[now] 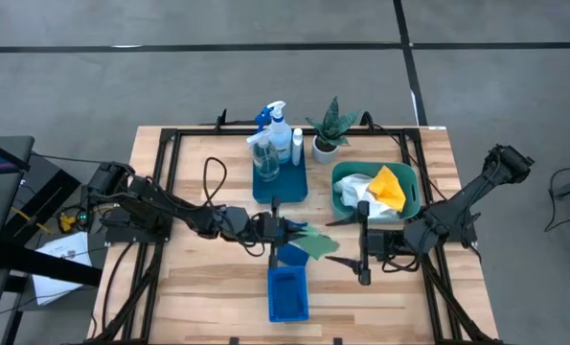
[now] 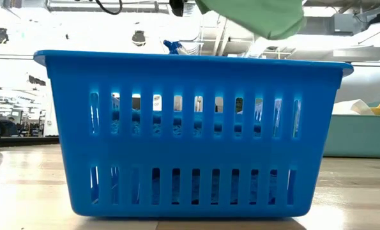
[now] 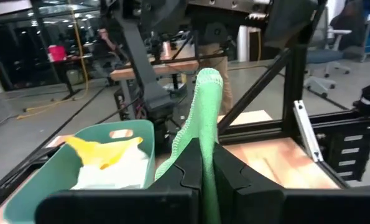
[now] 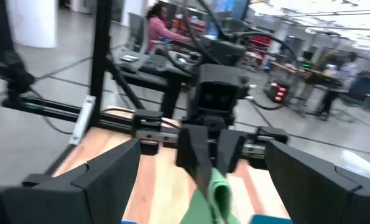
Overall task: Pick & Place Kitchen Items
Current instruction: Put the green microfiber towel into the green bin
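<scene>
A green cloth (image 1: 315, 242) hangs in the air over the far end of the blue basket (image 1: 287, 293), with my left gripper (image 1: 292, 233) shut on it. In the low view the cloth (image 2: 260, 16) shows above the basket's rim (image 2: 190, 59). My right gripper (image 1: 353, 247) stands open just to the cloth's right, level, facing it, with nothing between its fingers. White and yellow cloths (image 1: 380, 187) lie in the teal tub (image 1: 340, 182). A spray bottle (image 1: 277, 125) and other bottles stand on the blue tray (image 1: 280, 184) at the back. My left gripper pinches the green cloth between its two fingers (image 3: 188, 171), on a bunched fold with a stitched edge (image 3: 204, 146). The fingers come level from the table's left. The cloth is lifted clear, and its free part droops past the fingertips above the basket.
A small potted plant (image 1: 330, 129) stands at the back beside the tray. A black frame (image 1: 170, 144) runs around the wooden tabletop. Bare wood shows on the near left and near right of the basket. People and desks show in the room beyond.
</scene>
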You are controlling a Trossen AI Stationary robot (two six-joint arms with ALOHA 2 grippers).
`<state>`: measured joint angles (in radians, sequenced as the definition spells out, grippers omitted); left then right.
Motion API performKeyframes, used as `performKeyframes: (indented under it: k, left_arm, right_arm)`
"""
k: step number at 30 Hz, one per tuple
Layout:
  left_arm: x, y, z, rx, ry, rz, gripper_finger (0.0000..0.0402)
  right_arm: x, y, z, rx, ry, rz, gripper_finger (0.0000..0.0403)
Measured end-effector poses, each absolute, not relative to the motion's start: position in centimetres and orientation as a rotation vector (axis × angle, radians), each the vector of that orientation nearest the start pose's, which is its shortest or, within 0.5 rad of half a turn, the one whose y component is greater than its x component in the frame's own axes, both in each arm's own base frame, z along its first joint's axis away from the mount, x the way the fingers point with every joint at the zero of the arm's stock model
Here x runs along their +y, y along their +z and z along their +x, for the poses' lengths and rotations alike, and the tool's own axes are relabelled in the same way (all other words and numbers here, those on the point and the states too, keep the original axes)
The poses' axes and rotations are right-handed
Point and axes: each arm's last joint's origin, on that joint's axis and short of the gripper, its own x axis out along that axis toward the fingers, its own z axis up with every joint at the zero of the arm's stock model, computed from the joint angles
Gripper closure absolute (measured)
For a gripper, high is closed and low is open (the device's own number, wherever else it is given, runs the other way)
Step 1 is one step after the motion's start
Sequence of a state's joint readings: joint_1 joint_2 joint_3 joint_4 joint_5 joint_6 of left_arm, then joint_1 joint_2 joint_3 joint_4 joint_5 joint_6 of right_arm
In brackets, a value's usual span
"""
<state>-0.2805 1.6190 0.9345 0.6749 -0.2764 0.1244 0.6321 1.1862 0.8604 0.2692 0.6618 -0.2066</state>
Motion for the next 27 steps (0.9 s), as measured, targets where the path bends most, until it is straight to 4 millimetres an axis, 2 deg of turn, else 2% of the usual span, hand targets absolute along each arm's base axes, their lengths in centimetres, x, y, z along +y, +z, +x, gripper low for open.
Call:
performKeyframes:
  k: [5, 17, 27]
  left_arm:
    - [-9.5, 26.1, 34.4, -0.021, -0.065, 0.119, 0.0401]
    - [-9.9, 26.3, 34.3, -0.049, -0.108, 0.114, 0.0401]
    - [-9.8, 26.4, 34.3, -0.057, -0.069, 0.112, 0.0401]
  right_arm:
    - [13.9, 32.1, 22.5, 0.045, 0.021, -0.218, 0.0067]
    - [13.2, 30.5, 25.4, 0.060, -0.007, -0.228, 0.0067]
    - [12.5, 30.4, 25.8, 0.067, 0.010, -0.186, 0.0076]
